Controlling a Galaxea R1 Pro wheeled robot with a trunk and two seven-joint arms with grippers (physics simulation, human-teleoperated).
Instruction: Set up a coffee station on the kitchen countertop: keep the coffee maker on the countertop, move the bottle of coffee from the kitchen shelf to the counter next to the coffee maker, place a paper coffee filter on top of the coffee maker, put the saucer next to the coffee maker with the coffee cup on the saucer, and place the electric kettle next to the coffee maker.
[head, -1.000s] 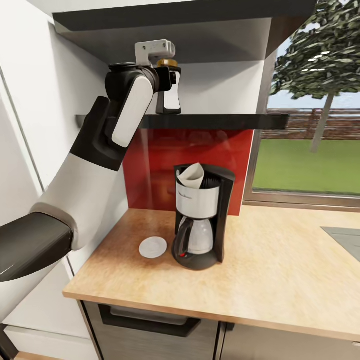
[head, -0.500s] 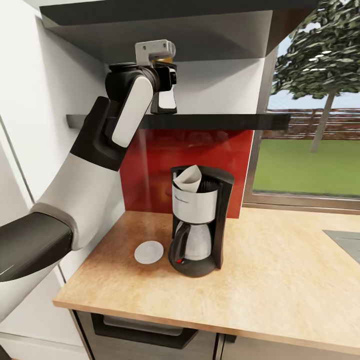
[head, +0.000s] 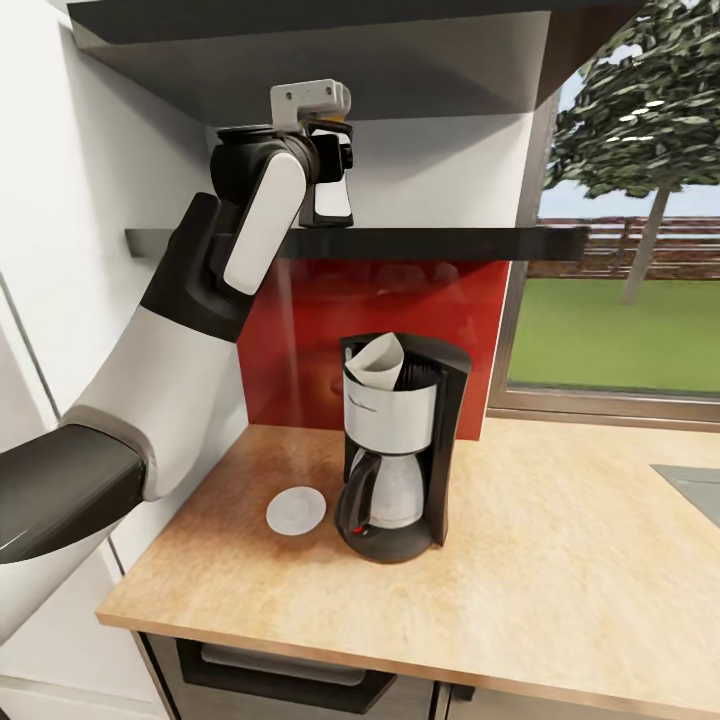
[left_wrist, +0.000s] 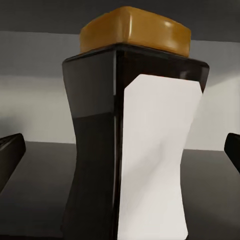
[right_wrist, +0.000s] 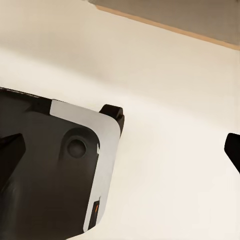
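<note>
Up on the kitchen shelf (head: 430, 242), left claw (head: 335, 170) spread wide around bottle of coffee (left_wrist: 132, 145).

My left pincer (left_wrist: 120, 150) spread wide, dark waisted coffee bottle (left_wrist: 100, 150) with white label, tan-orange cap, between fingertips (left_wrist: 10, 152), on black shelf (left_wrist: 40, 175).

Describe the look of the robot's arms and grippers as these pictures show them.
The left arm has glossy white shells joined by black segments, with a grey-beige collar at the elbow. A pale grey boxy block sits atop its wrist. The left gripper is black; its finger tips are dark and blunt. The right gripper's finger tip is black too, beside a black housing with a silver-white panel.
</note>
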